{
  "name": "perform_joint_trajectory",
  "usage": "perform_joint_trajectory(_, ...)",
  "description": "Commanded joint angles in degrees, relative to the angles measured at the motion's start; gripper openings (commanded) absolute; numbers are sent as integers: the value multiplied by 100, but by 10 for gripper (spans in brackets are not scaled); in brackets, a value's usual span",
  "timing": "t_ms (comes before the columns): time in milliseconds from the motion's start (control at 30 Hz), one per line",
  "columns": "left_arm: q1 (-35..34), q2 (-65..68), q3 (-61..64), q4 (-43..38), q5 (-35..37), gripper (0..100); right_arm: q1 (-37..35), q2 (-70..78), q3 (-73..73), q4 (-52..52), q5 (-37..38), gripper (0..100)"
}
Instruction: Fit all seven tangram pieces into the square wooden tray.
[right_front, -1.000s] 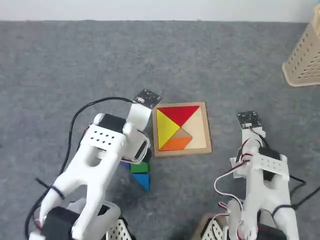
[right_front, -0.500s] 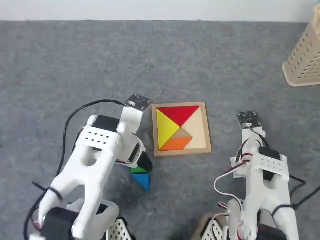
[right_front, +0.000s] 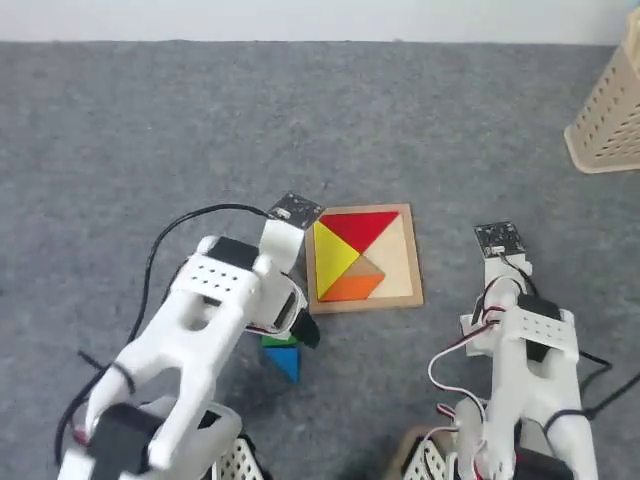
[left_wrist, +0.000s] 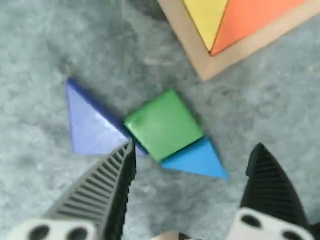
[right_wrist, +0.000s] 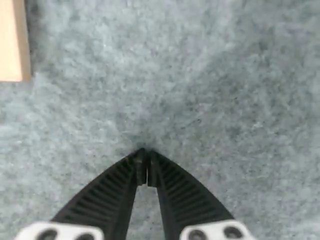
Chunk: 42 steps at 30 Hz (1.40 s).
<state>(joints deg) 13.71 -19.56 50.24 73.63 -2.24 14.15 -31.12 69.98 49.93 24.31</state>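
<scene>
One left hand (left_wrist: 195, 146), wide open, over green square (left_wrist: 164, 125)

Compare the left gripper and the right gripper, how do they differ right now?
The left gripper is open; the right gripper is shut. The left gripper hangs over loose pieces, the green square and the light blue triangle; the right gripper is over grey carpet, near a corner of the wooden tray. Both are black and ribbed, and both hold nothing.
</scene>
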Motion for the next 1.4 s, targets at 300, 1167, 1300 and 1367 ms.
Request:
perform_joint_trajectory(300,-501,1978,-602,-457,0,312,119,-189,9,-110,-79,7)
perform_joint_trajectory(1167,-765,1987,-840,-1213,-615,118,110,-251,88,-110,-79,7)
perform_joint_trajectory(1300,-765,1969,-1068,-1073,-642,107,110,-251,97,-110,-79,7)
perform_joint_trajectory(1367,-765,1969,-1244,-835,-642,107,110,-251,97,-110,-79,7)
